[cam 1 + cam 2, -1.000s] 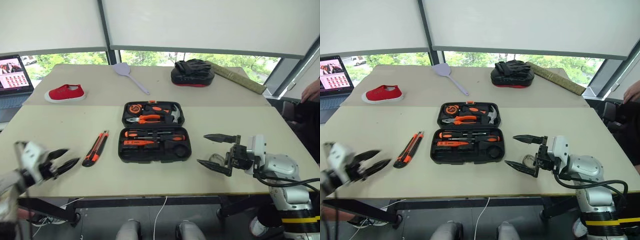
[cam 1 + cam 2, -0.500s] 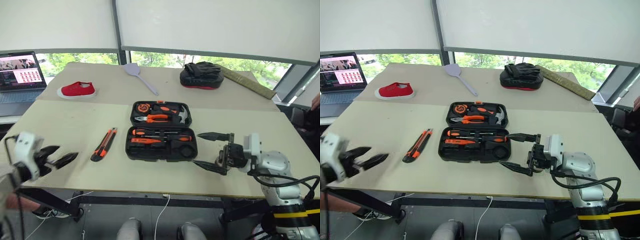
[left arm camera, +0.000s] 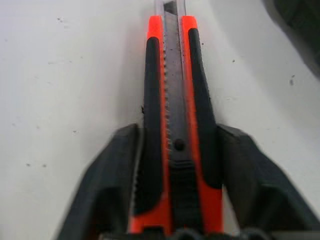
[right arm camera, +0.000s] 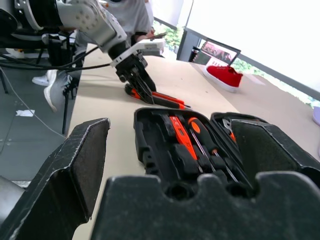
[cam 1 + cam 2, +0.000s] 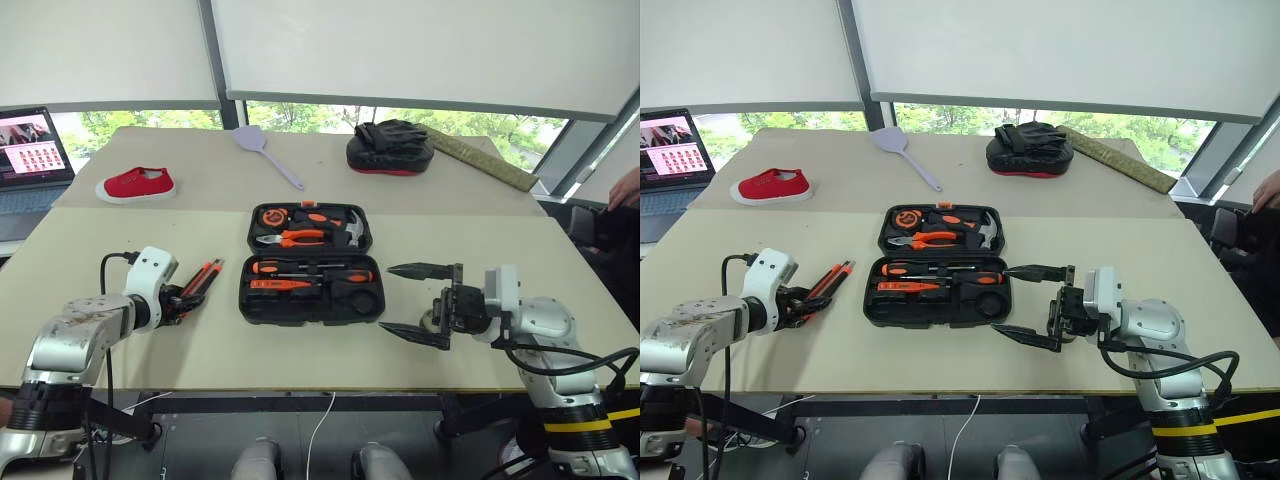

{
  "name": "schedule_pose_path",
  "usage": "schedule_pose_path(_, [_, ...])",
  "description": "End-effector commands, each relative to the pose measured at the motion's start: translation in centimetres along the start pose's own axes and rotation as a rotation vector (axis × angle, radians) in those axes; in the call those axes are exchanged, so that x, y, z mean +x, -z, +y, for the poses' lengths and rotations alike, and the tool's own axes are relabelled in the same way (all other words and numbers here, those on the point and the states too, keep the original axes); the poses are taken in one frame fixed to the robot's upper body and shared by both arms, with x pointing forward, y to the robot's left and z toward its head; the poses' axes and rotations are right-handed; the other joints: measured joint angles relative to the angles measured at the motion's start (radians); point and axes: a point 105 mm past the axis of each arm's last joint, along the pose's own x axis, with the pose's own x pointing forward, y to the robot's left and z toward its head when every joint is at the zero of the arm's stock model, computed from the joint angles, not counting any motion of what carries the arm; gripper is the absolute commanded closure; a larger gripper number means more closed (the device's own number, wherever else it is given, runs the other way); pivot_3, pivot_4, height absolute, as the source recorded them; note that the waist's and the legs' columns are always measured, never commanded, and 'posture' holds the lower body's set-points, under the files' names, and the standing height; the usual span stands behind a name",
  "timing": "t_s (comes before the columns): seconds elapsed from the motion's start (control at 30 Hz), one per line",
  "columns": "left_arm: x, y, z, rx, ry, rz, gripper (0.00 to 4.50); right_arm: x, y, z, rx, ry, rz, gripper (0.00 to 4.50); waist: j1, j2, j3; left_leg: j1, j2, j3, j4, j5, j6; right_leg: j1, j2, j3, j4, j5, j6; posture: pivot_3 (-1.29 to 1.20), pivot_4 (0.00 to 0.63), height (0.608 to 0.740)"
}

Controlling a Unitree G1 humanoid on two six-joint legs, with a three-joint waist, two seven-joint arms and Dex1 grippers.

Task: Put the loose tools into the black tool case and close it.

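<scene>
Since a second ago the left gripper (image 5: 180, 301) has swung in from the lower-left edge onto the utility knife (image 5: 198, 281); that knife lies left of centre, just left of the open black tool case (image 5: 310, 270), long axis running up-right; its near end sits between the left fingers (image 3: 115, 185), flanked close, contact uncertain; the right gripper (image 5: 420, 301), lower right beside the case, is spread wide and empty.
</scene>
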Motion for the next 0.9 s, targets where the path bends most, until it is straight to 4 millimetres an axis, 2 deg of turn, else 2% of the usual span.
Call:
schedule_pose_path(0.03, [-2.0,-4.6,-0.6,0.158,0.18,-0.238,2.77,-1.0,-1.5,-0.5,-0.036,0.039,0.0,0.0,0.006,-0.001,0.0,0.0,0.0,0.0,0.0,0.0,0.0,0.0,0.0,0.0,0.0,0.0,0.0,0.0,0.15,0.74])
schedule_pose_path(0.13, [-3.5,-6.9,-2.9,0.328,0.405,-0.329,2.77,-1.9,-1.6,-0.8,-0.026,0.074,0.031,0.0,0.013,-0.001,0.001,-0.003,0.0,0.0,0.0,0.0,0.0,-0.002,0.0,-0.001,-0.001,0.0,-0.001,0.0,0.15,0.74])
schedule_pose_path(0.3, [-2.8,-6.5,-8.2,0.621,0.754,-0.221,2.77,-3.3,-1.1,-1.0,-0.01,0.104,0.097,0.0,0.018,0.001,-0.001,-0.004,0.0,0.001,0.0,0.0,0.0,-0.001,-0.001,-0.001,-0.004,0.0,0.0,0.0,0.15,0.74])
schedule_pose_path(0.4, [-1.0,-6.6,-10.1,0.783,0.792,-0.157,2.77,-3.5,-0.9,-1.0,-0.011,0.101,0.124,0.0,0.019,0.001,-0.001,-0.004,-0.001,0.001,0.001,0.0,0.0,0.0,0.0,-0.001,-0.003,0.0,0.001,0.0,0.15,0.74])
schedule_pose_path(0.47, [-0.4,-6.9,-10.5,0.817,0.796,-0.157,2.77,-3.5,-0.9,-1.0,-0.009,0.103,0.125,0.0,0.017,0.001,0.0,-0.004,0.0,0.001,0.002,0.0,0.001,-0.001,0.0,0.0,-0.003,0.0,0.001,0.0,0.15,0.74])
schedule_pose_path(0.57, [1.6,-7.2,-12.3,0.859,0.812,-0.161,2.77,-3.8,-1.0,-0.6,0.0,0.112,0.134,0.0,0.013,0.001,0.0,-0.005,0.0,0.0,0.003,0.0,0.001,-0.002,0.002,0.001,-0.002,0.0,0.001,0.0,0.15,0.74])
schedule_pose_path(0.63, [2.9,-7.1,-12.7,0.88,0.796,-0.15,2.77,-3.9,-1.0,-0.3,0.005,0.121,0.141,0.0,0.014,0.001,0.0,-0.005,0.0,-0.001,0.003,0.001,0.001,-0.001,0.002,0.0,-0.001,0.0,0.001,0.0,0.15,0.74])
schedule_pose_path(0.9, [3.7,-7.1,-13.2,0.938,0.821,-0.184,2.77,-4.1,-1.2,-0.1,0.003,0.147,0.15,0.0,0.012,0.0,0.0,-0.005,-0.001,-0.001,0.004,0.0,0.001,-0.001,0.001,0.001,-0.001,0.0,0.002,0.0,0.15,0.74])
